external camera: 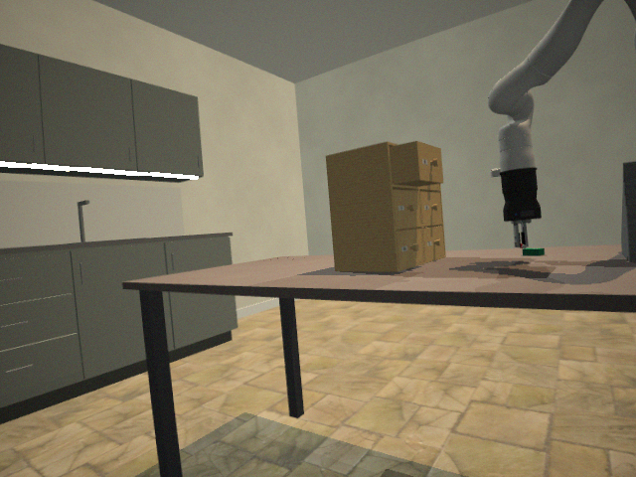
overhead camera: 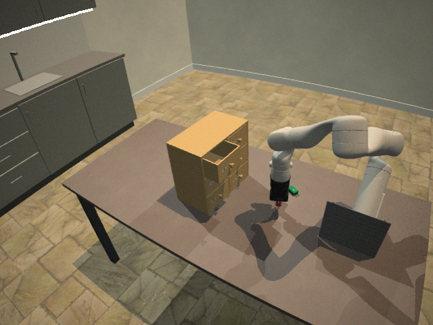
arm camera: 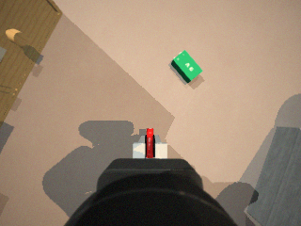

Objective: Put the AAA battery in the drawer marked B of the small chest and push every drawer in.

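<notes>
The red battery (overhead camera: 278, 203) (arm camera: 150, 141) is upright in the wrist picture, between the two fingertips. My gripper (external camera: 521, 242) points down and is shut on it, a little above the table, to the right of the small chest (overhead camera: 189, 175) (external camera: 362, 210) (arm camera: 28, 52) in the top and exterior views. The chest stands upright. Its top drawer (overhead camera: 221, 170) (external camera: 416, 163) at the near end of the front is pulled well out, with its inside partly visible and its knob facing my side. The other drawers look pushed in. The small drawer labels are too small to read.
A green block (overhead camera: 293, 190) (external camera: 533, 251) (arm camera: 187, 66) lies on the table (overhead camera: 195, 244) (external camera: 256, 271) near the gripper, on its far side in the top view. A dark upright panel (overhead camera: 353, 229) (external camera: 629, 210) (arm camera: 282, 179) stands farther right, in front of the arm's base.
</notes>
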Action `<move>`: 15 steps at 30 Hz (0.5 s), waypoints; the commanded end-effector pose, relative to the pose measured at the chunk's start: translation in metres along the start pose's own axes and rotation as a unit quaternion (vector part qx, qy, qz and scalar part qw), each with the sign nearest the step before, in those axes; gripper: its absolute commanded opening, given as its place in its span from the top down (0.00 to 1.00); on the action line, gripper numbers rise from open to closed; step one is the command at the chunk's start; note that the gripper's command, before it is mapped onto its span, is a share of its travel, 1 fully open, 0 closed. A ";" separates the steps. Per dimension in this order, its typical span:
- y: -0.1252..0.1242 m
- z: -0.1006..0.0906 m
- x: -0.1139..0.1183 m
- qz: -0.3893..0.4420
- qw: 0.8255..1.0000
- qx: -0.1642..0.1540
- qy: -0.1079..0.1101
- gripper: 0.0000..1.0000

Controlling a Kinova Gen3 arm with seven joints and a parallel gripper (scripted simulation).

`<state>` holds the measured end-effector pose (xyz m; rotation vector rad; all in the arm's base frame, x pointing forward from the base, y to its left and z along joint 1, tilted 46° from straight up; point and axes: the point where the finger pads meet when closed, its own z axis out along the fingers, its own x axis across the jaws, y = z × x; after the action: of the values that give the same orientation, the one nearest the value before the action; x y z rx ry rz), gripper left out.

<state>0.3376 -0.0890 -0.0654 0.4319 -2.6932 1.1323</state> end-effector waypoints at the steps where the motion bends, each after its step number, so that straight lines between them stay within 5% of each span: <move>1: 0.004 -0.026 -0.006 -0.002 1.000 -0.003 -0.007 0.76; 8: 0.005 -0.061 -0.005 -0.002 1.000 -0.004 -0.007 0.76; 15: 0.004 -0.066 -0.001 -0.002 1.000 -0.003 -0.004 0.76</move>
<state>0.3419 -0.0427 -0.0254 0.4392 -2.7012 1.1235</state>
